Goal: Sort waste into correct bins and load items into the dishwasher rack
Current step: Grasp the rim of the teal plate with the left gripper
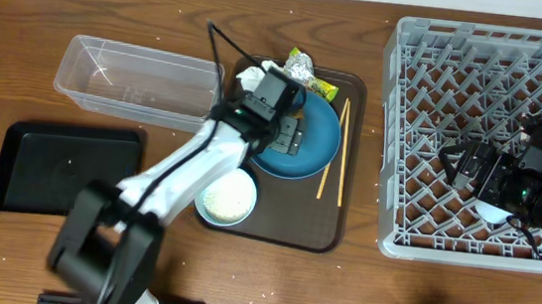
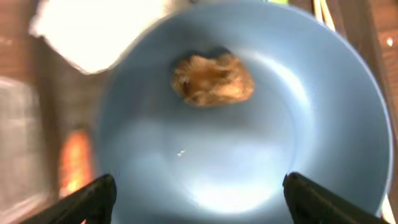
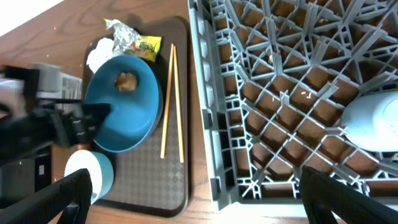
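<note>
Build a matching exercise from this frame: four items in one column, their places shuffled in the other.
Items
1. brown food lump
2. wooden chopsticks
3. green-and-silver wrapper
4. black tray

Places
A. farthest left, off the serving tray
B. inside the blue plate
C. at the serving tray's far edge, beyond the plate
D. on the serving tray, between the plate and the dishwasher rack

Pairs: 1-B, 2-D, 3-C, 4-A

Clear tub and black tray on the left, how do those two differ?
The clear tub is see-through plastic; the black tray is opaque and dark. The clear tub has tall walls, while the black tray is shallow. The clear tub lies farther back, beside the brown serving tray; the black tray sits nearer the front. Both are rectangular, of similar footprint.
</note>
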Available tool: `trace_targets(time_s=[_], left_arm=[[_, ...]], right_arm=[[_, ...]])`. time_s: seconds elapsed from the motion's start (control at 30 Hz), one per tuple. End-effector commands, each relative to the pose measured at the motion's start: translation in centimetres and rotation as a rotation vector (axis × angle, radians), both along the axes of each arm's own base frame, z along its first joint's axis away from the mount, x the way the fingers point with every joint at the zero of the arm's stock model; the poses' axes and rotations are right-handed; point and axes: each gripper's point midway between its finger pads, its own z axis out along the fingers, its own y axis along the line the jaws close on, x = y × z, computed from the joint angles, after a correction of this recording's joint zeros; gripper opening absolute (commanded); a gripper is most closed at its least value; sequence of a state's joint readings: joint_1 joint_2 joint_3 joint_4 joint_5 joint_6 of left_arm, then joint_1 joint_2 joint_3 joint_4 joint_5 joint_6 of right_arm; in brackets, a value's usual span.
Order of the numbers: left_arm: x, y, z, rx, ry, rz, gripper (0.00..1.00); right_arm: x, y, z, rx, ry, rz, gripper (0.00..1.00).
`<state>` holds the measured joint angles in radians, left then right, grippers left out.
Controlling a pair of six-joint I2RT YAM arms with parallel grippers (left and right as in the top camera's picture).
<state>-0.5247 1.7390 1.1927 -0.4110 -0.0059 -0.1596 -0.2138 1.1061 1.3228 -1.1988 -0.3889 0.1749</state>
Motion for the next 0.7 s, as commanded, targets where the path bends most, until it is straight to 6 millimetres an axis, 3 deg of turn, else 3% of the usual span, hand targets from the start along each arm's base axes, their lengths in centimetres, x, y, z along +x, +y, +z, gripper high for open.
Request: trace_targets(time_s=[0.0, 0.17, 0.33, 0.4, 0.6, 0.67], left_arm=[[0.3, 3.4, 1.6, 0.1, -0.044, 0.102, 0.87], [-1.0, 4.6, -1.9, 0.061, 0.122, 0.184, 0.84], [-1.2, 4.5, -4.5, 0.049, 0.194, 0.187, 0.69], [-1.4, 4.5, -5.2, 0.059, 0.212, 0.187, 0.61], [-1.4, 4.6, -7.3, 0.081, 0.246, 0.189, 0.22], [-1.3, 4.6, -8.0, 0.085, 0.251, 0.188, 0.22]], right_arm=[[0.0, 0.3, 0.0, 0.003, 0.008, 0.009, 0.99], [-0.1, 0.3, -0.1, 0.004, 0.012, 0.009, 0.99], [-0.2, 0.3, -0.2, 0.005, 0.018, 0.01, 0.99], [-0.2, 0.3, -0.2, 0.003, 0.017, 0.012, 0.99], [-0.2, 0.3, -0.2, 0.004, 0.017, 0.011, 0.99], [-0.2, 0.4, -0.2, 0.004, 0.018, 0.012, 0.99]])
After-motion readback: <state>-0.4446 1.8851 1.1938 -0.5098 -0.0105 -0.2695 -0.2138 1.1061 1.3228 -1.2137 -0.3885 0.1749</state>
